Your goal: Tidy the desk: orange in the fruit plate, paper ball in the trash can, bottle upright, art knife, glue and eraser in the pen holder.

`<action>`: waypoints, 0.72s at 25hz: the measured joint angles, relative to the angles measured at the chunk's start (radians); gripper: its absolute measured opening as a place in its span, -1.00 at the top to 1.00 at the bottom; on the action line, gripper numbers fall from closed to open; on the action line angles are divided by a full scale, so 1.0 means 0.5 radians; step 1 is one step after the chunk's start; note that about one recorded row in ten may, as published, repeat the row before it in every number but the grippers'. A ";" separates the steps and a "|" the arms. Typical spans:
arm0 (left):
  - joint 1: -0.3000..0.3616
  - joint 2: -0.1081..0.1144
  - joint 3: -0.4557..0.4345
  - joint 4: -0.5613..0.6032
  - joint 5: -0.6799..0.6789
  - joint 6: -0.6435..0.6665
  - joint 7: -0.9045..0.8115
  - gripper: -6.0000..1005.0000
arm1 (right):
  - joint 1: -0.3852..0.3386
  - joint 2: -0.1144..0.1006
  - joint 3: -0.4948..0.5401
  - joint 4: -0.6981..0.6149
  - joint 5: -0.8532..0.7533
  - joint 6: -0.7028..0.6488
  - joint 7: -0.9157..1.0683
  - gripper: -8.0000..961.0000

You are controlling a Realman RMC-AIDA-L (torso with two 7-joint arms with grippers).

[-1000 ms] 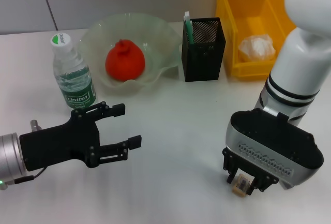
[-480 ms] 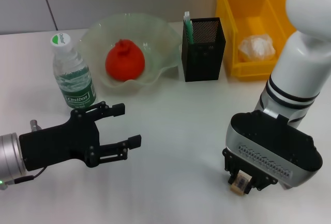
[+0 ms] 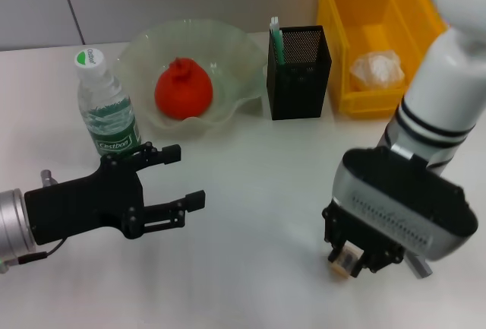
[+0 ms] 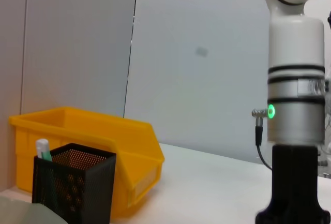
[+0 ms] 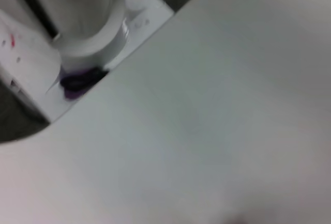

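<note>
Right gripper (image 3: 351,257) points down, fingers pinching eraser (image 3: 344,262).

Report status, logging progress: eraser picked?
Right gripper shut on tiny tan eraser. Left gripper open, idle near the bottle. Path to black mesh pen holder clear.

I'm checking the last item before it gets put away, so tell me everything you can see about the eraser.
The eraser is a tiny tan block, seen only in the head view. It sits between the fingers of the right gripper, which points down at the near right part of the white table. Its body shows between the black fingers; any label is too small to make out. Whether it rests on the table or is just off it cannot be told. It is far from the pen holder.
</note>
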 joint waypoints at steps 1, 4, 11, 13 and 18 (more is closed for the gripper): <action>0.000 -0.001 0.000 0.009 0.000 0.002 -0.008 -0.66 | 0.003 -0.002 0.047 -0.022 0.012 -0.028 0.000 0.42; -0.001 -0.002 0.000 0.015 0.000 0.005 -0.015 -0.66 | 0.012 -0.005 0.218 -0.096 0.059 -0.119 0.000 0.41; 0.009 -0.001 0.000 0.016 0.000 0.025 0.002 -0.66 | 0.008 -0.011 0.704 -0.203 0.236 -0.195 -0.001 0.39; 0.015 0.000 0.000 0.016 0.000 0.027 0.009 -0.66 | -0.008 -0.011 0.857 -0.224 0.315 -0.196 0.007 0.38; 0.026 -0.003 0.000 0.012 0.000 0.044 0.010 -0.66 | -0.075 -0.014 1.293 -0.246 0.616 -0.187 0.086 0.36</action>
